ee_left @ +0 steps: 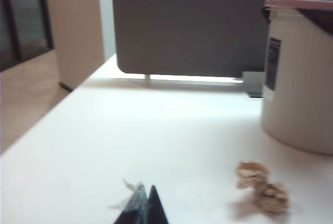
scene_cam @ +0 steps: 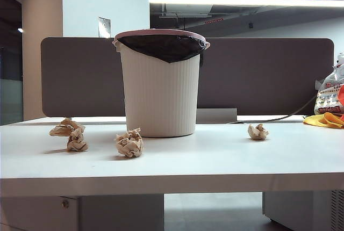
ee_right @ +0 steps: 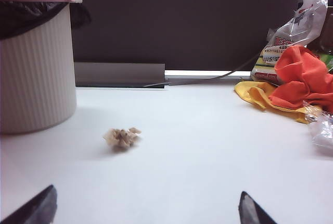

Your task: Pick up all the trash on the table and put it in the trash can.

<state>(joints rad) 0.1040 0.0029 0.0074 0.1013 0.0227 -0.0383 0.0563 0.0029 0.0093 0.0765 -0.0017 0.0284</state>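
Several crumpled beige paper balls of trash lie on the white table [scene_cam: 215,161]: a pair at the left [scene_cam: 70,134], one in front of the trash can [scene_cam: 129,143], one at the right [scene_cam: 258,131]. The white ribbed trash can [scene_cam: 161,86] with its black liner stands upright mid-table. Neither gripper shows in the exterior view. My left gripper [ee_left: 145,191] is shut with no trash in it, and a trash ball [ee_left: 263,187] lies ahead, beside the trash can [ee_left: 299,78]. My right gripper [ee_right: 146,199] is open and empty, short of a small trash ball [ee_right: 121,137] near the trash can [ee_right: 34,62].
A printed plastic bag [ee_right: 289,36], an orange cloth [ee_right: 304,81] and a yellow cloth [ee_right: 260,96] are heaped at the table's right end. A grey partition [scene_cam: 269,75] runs along the back edge, with a cable [ee_right: 208,77] along its foot.
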